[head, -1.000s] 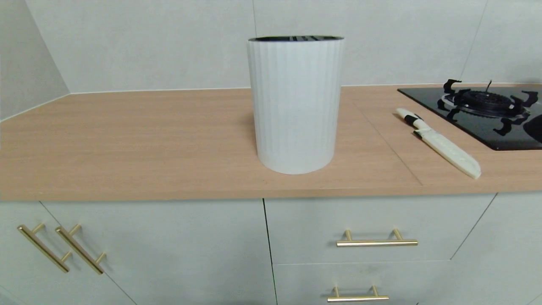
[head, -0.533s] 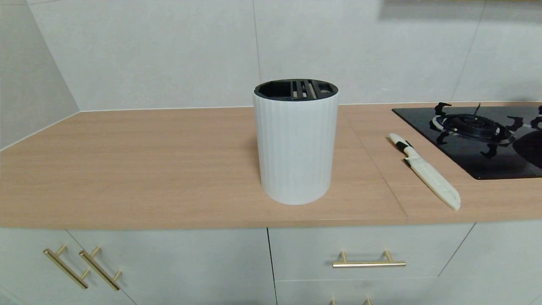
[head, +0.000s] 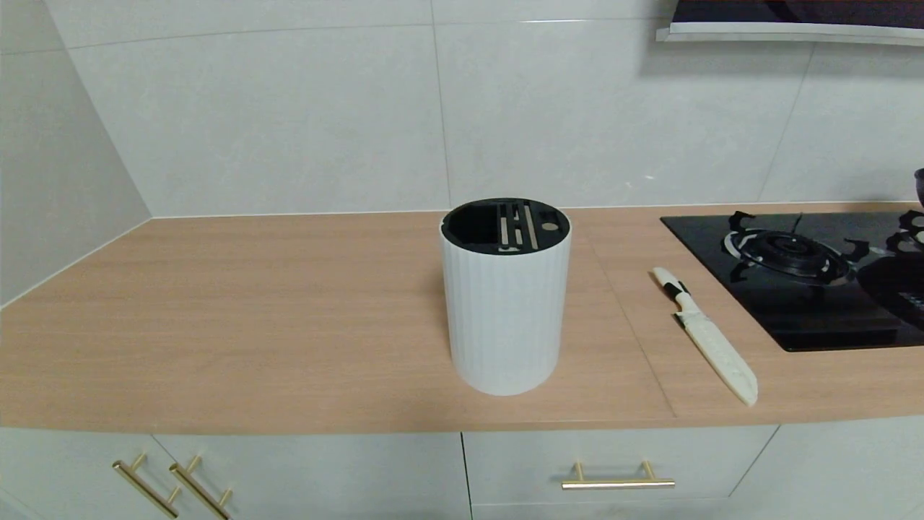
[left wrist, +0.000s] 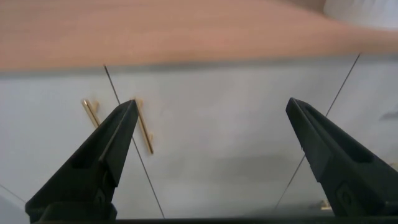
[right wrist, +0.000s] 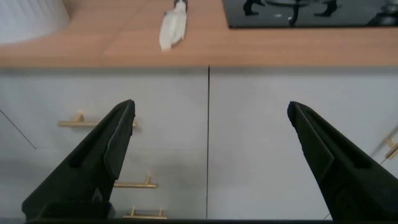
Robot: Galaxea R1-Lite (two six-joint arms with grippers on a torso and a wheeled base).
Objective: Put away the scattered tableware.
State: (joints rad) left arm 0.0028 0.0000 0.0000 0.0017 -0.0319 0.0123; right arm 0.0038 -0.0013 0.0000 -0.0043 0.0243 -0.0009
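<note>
Judging from how things lie, the task is at its very first step: the approach. The left gripper (left wrist: 211,104) and the right gripper (right wrist: 211,106) are both spread wide with nothing between the fingers, and both hang low in front of the cabinet fronts (right wrist: 267,143), under the counter's edge.

The next move, I think, asks the right arm to rise above the counter (head: 253,318) and come down on the knife's handle. After that the blade must be turned point-down and lined up with a narrow slot in the holder (head: 504,303) — a white ribbed cylinder with a black slotted top.

The knife (head: 704,343) lies flat between the holder and the hob (head: 794,289), apart from both. Its pale speckled blade points to the front edge, and its white handle with a black band points to the wall.
</note>
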